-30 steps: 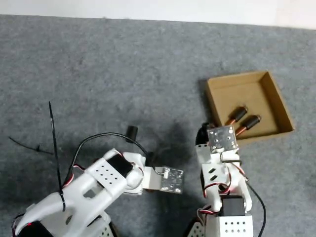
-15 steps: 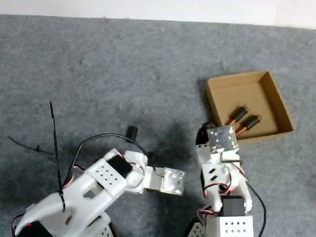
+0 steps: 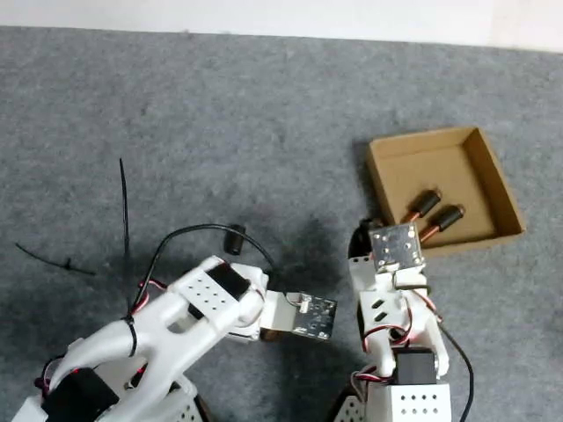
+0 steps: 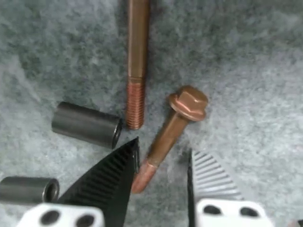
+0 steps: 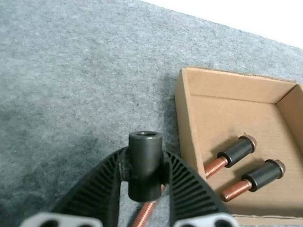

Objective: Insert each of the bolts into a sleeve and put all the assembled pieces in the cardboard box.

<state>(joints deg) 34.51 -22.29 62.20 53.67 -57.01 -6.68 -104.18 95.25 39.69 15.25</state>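
High view: the left gripper (image 3: 303,318) sits at lower centre of the grey carpet (image 3: 220,114). The right gripper (image 3: 396,246) is just right of it, beside the cardboard box (image 3: 440,167) at right, which holds two assembled pieces (image 3: 422,205). A loose sleeve (image 3: 235,236) lies left of centre.

Left wrist view: the left gripper's jaws stand narrowly apart, straddling the threaded end of a hex-head bolt (image 4: 182,118). A second bolt (image 4: 137,56) and two dark sleeves (image 4: 85,125) lie close by.

Right wrist view: the right gripper clamps a black sleeve (image 5: 145,163) lengthwise, and a copper thread (image 5: 146,213) shows behind its wrist-side end.
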